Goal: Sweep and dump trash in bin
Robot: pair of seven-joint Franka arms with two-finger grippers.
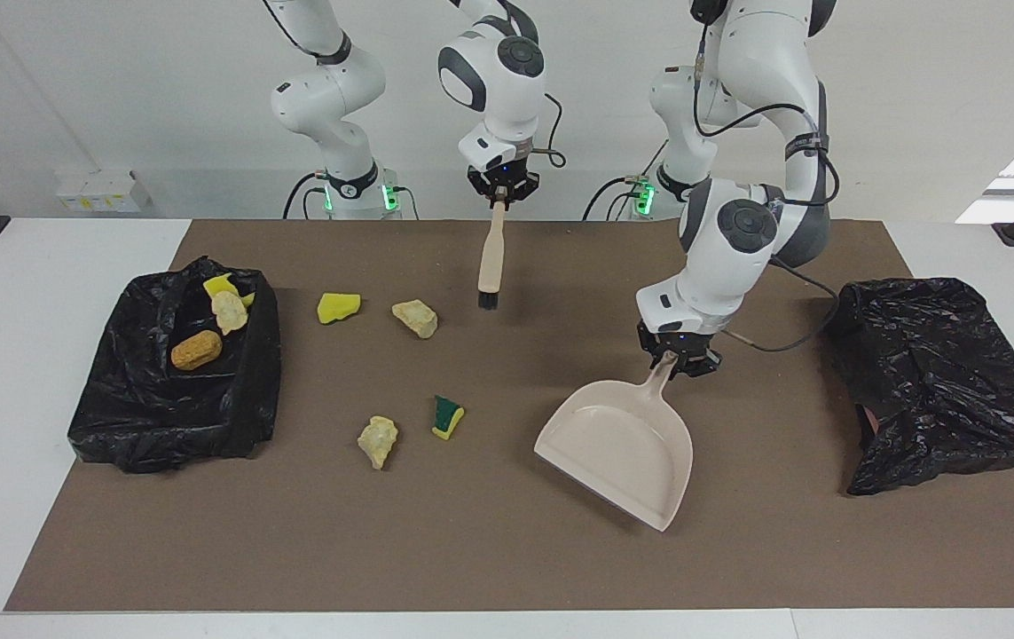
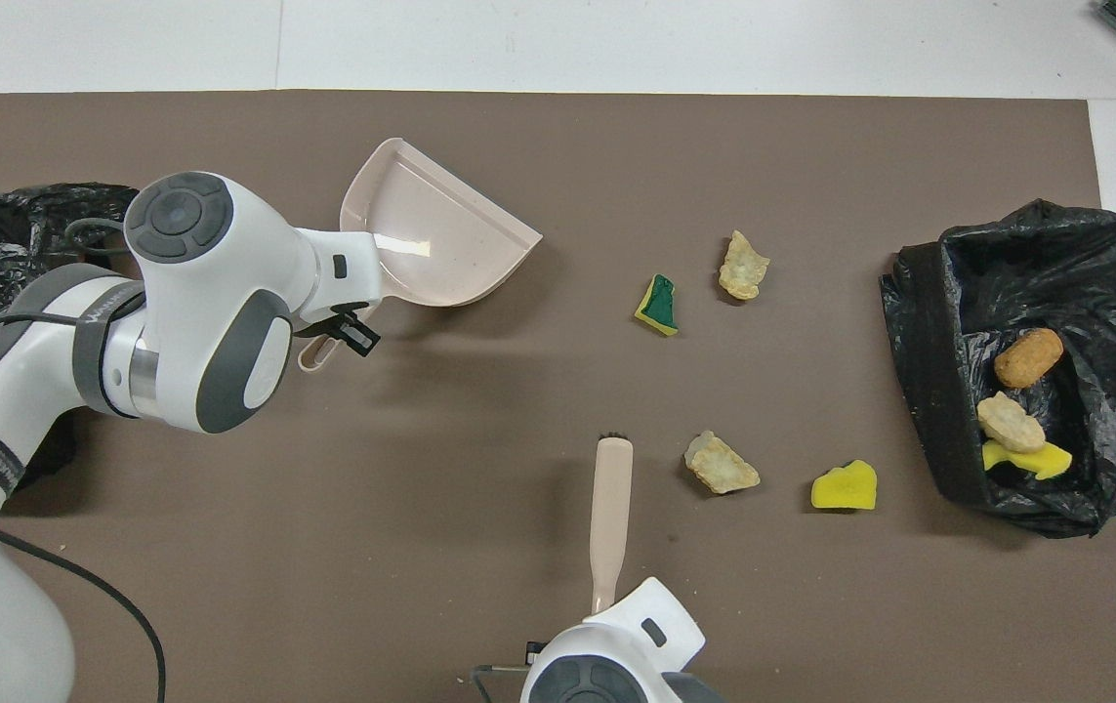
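Midway through a tabletop clean-up, two Franka arms hang poised over a brown mat [image 1: 489, 550] with their tools in hand. The left gripper [image 1: 677, 355], jaws clamped on the handle, holds an empty beige dustpan [image 1: 626, 448] tilted in the air over the mat's middle, its open mouth turned away from the robots. The right gripper [image 1: 499, 197], jaws closed on the top of the handle, dangles a small beige brush [image 1: 491, 262] bristles-down over the robots' edge of the mat. In the overhead view, four scraps lie loose on the mat: a green-and-yellow sponge wedge [image 2: 658, 306] and a pale stone-like lump [image 2: 743, 266] at about 3 o'clock from the dustpan, and a second pale lump [image 2: 721, 465] with a yellow sponge chunk [image 2: 845, 486] at about 3 o'clock from the brush tip. Three pieces already sit in the open black-lined bin [image 1: 125, 417] at the right arm's end of the table: an orange-brown bread-like lump [image 1: 197, 350], a pale lump [image 1: 229, 311] and a yellow sponge piece [image 1: 219, 286]. A second black bag [image 1: 941, 382], crumpled, lies at the left arm's end. By this count the job looks a little under half done; the four loose scraps remain to be swept into the pan and tipped into the bin.
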